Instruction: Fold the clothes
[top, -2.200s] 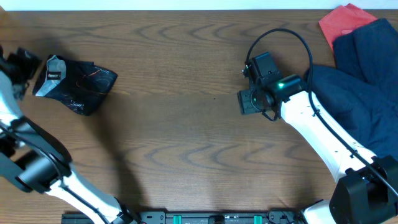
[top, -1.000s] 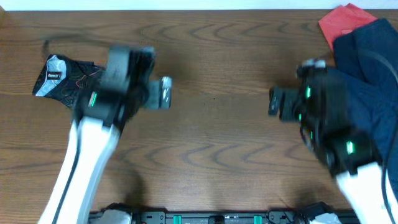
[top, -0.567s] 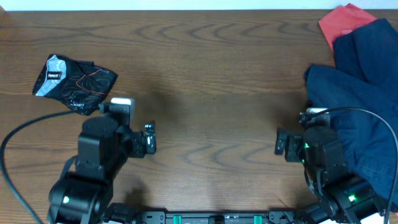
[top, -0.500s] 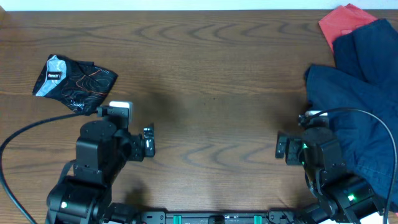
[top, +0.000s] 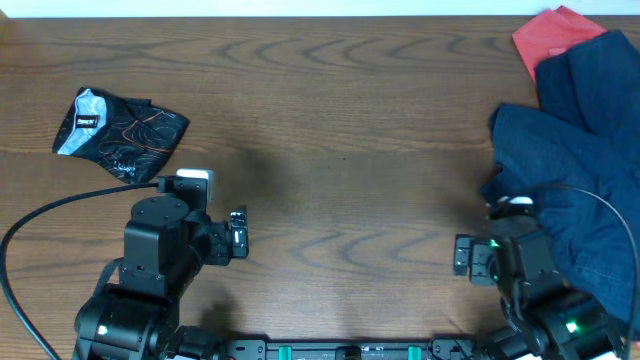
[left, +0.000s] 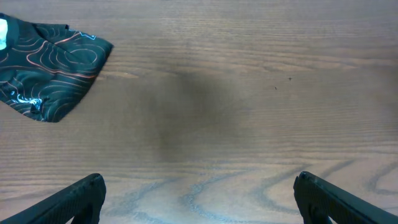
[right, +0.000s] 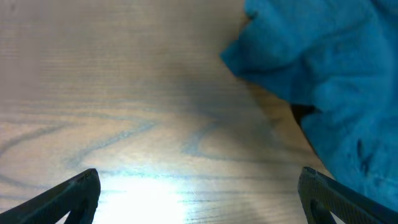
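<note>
The black jersey (top: 120, 135) with thin orange contour lines lies bunched up at the table's far left, a light patch of lining at its left end. It also shows at the top left of the left wrist view (left: 50, 59). My left gripper (top: 238, 235) is open and empty near the front, to the right of and below the jersey; its fingertips (left: 198, 196) are wide apart over bare wood. My right gripper (top: 462, 255) is open and empty near the front right; its fingers (right: 199, 196) are spread over bare wood.
A dark navy-blue fabric pile (top: 575, 150) covers the right side of the table and shows in the right wrist view (right: 323, 68) close to my right gripper. A red cloth (top: 545, 32) lies at the far right corner.
Both arms have pulled back from the far parts of the table to the front edge. The jersey lies where the left gripper left it, unmoved since. The navy pile's edge shifted slightly.
</note>
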